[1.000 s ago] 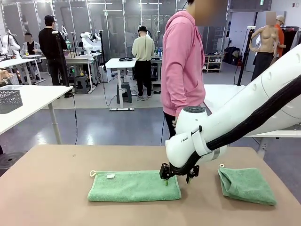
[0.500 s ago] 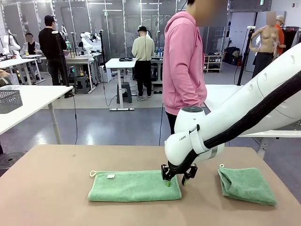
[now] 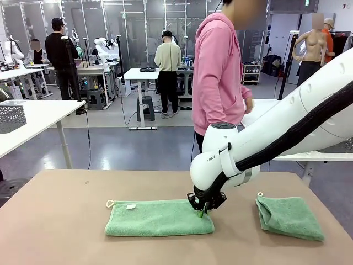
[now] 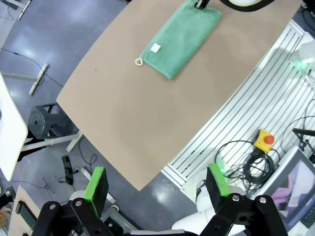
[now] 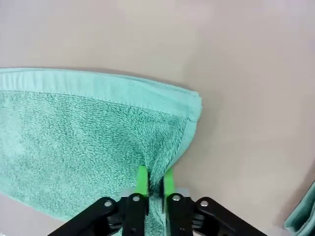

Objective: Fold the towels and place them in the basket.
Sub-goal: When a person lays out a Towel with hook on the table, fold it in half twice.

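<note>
The brown tabletop [image 3: 66, 221] is the biggest thing in front of me. A person in a pink hoodie [image 3: 218, 72] stands at its far side.

2 green towels lie on the tabletop. The long towel [image 3: 157, 218] lies flat near the middle, folded into a long strip. Its white label [image 3: 131, 207] and its cord loop [image 3: 109, 203] are at its left end. The small folded towel [image 3: 289, 216] lies off to my right, well apart from the long one.

My right arm reaches across from the right side, and my right gripper [image 3: 201, 211] is down on the right end of the long towel. In my right wrist view my right gripper [image 5: 154, 183] has its 2 green pads [image 5: 142, 181] squeezed close together, with a pinch of the towel's cloth between them, near the corner. The cloth bunches up a little where I pinch it.

My left gripper [image 4: 157, 184] is high above the tabletop, far from the towels. Its 2 green pads [image 4: 96, 184] are wide apart and hold nothing.
</note>
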Tool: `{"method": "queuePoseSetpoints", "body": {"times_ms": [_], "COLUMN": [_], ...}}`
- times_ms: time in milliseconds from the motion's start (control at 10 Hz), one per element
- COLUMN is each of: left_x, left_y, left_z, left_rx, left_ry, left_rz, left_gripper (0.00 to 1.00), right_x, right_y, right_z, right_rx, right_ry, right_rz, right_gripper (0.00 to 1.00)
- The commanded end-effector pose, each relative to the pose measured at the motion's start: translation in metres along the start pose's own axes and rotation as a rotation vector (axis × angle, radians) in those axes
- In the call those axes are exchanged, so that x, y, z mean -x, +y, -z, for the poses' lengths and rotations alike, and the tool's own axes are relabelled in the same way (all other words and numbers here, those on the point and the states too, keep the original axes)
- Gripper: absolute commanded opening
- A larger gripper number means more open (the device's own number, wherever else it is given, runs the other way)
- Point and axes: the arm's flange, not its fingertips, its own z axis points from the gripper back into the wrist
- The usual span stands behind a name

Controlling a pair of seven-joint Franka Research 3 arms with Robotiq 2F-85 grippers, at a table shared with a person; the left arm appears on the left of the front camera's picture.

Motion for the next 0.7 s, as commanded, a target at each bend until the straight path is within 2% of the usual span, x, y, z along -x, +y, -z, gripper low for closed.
{"method": "queuePoseSetpoints", "body": {"times_ms": [0,300,400,600], "left_x": [0.002,0.002,0.002,0.002], "left_y": [-0.001,-0.001,-0.001,-0.001], "left_z": [0.001,0.001,0.001,0.001], "left_rx": [-0.011,-0.011,-0.011,-0.011], "left_ry": [-0.009,-0.009,-0.009,-0.009], "left_rz": [0.000,0.000,0.000,0.000], "left_gripper": [1.00,1.00,1.00,1.00], "right_x": [0.000,0.005,0.010,0.024], "right_y": [0.001,0.001,-0.003,-0.017], "right_z": [0.017,0.001,-0.011,-0.040], "right_rx": [0.004,0.036,0.093,0.287], "right_ry": [0.034,0.023,0.018,0.017], "right_rz": [0.035,0.035,0.038,0.075], "right_gripper": [0.00,0.00,0.00,0.00]}}
